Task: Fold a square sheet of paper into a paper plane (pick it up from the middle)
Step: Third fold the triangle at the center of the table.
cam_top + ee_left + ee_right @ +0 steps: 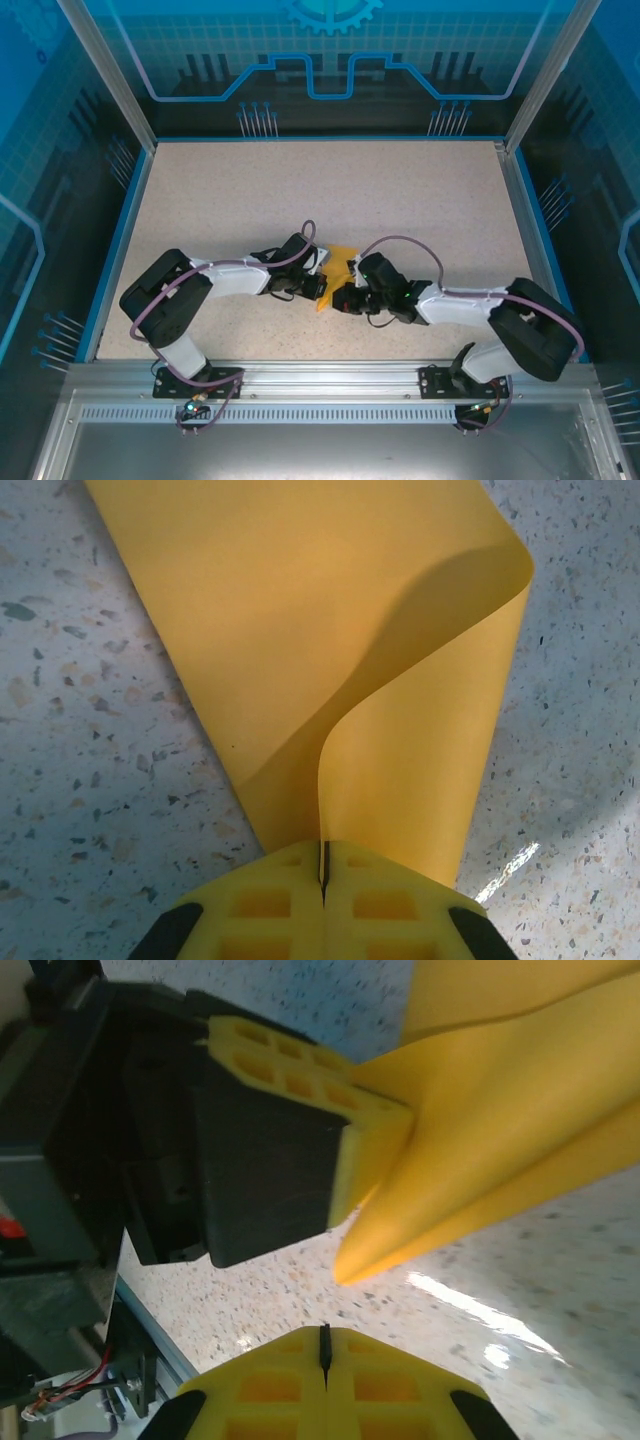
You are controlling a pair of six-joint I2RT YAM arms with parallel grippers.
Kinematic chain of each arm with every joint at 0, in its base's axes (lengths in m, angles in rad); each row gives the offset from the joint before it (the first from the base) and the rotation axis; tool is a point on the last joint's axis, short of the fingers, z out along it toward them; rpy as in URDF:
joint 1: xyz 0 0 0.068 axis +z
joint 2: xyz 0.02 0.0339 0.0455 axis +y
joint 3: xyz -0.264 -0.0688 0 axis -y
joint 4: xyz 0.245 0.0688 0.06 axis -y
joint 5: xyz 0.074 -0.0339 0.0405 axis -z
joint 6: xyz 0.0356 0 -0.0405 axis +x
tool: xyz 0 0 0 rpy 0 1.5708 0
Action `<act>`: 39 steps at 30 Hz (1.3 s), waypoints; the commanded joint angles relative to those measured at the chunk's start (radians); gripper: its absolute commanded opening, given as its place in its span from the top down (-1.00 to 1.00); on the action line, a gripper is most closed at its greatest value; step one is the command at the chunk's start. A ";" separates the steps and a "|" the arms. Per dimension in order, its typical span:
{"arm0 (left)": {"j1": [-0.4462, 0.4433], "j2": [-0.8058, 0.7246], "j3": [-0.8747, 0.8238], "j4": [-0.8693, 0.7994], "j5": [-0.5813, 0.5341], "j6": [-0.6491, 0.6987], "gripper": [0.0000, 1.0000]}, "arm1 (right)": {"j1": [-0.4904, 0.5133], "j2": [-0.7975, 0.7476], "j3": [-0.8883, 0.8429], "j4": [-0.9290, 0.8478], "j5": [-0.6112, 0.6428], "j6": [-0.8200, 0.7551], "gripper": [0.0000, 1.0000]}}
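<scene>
Orange-yellow sheet of paper (300,630) — pale tabletop (70,780), dark speckles.

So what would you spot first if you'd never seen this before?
The bright orange-yellow paper jumps out, near the front middle of the speckled table. The left gripper pinches its edge, and it curls over in a big loop. The right gripper is shut close by, holding nothing I can see.
</scene>
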 commanded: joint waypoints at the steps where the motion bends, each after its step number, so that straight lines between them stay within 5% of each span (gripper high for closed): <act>1: 0.007 0.023 -0.007 -0.029 0.014 0.006 0.88 | 0.046 0.051 0.000 0.158 0.053 0.097 1.00; 39: 0.007 0.031 -0.005 -0.024 0.028 0.004 0.88 | 0.089 0.248 -0.034 0.333 0.082 0.199 1.00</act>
